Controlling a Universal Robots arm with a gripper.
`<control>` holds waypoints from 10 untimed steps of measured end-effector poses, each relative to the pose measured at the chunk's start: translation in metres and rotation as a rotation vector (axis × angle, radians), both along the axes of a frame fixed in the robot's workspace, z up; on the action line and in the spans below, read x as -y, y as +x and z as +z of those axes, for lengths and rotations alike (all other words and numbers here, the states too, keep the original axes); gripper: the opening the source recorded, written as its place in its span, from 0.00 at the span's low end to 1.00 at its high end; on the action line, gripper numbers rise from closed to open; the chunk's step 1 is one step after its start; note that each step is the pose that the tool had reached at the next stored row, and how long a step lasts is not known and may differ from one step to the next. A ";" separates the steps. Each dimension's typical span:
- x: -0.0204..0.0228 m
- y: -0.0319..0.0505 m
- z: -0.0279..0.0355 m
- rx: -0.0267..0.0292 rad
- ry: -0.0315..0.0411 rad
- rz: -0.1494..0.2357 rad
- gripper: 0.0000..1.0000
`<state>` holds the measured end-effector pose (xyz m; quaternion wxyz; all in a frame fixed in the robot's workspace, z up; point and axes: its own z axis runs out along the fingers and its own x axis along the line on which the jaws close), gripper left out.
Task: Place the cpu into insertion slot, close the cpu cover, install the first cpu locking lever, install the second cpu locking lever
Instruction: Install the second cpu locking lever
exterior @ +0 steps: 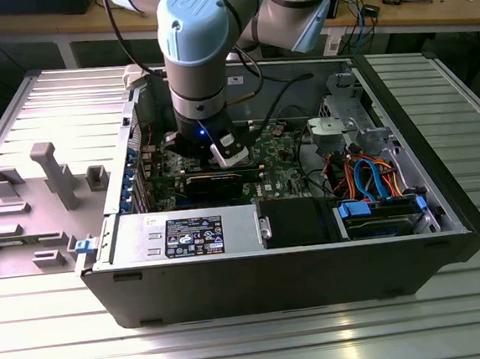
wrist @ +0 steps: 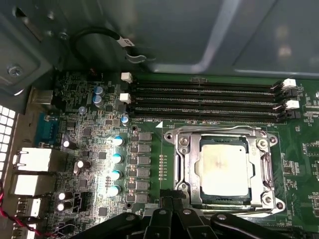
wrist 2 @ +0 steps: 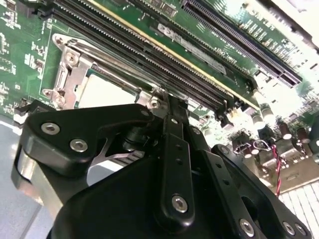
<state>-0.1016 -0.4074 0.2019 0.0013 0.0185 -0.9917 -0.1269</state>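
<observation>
Cpu (wrist: pixel 224 166) sits in insertion slot (wrist: pixel 193 200), cpu cover (wrist: pixel 183 164) closed flat over it, framing chip. Gripper (wrist: pixel 172 199) at socket edge, fingers narrow, probably pressing locking lever; grasp itself hidden.

Cpu (wrist: pixel 224 168): matt silver metal top. Cover (wrist: pixel 183 164): bright bare metal frame. Board (wrist: pixel 149 164): glossy green laminate. Gripper (wrist 2: pixel 167 107): matt black links, shiny metal screws.
</observation>
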 end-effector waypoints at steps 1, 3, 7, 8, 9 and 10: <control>0.0000 0.0000 0.0028 -0.0002 -0.0002 0.000 0.11; 0.0000 0.0000 0.0073 -0.0002 -0.0003 0.000 0.11; 0.0000 -0.0003 0.0355 -0.0002 0.0006 0.000 0.11; 0.0000 -0.0005 0.0369 -0.0001 0.0006 0.000 0.11; 0.0000 -0.0005 0.0369 -0.0001 0.0009 0.000 0.11; 0.0000 -0.0005 0.0369 -0.0001 0.0010 0.000 0.11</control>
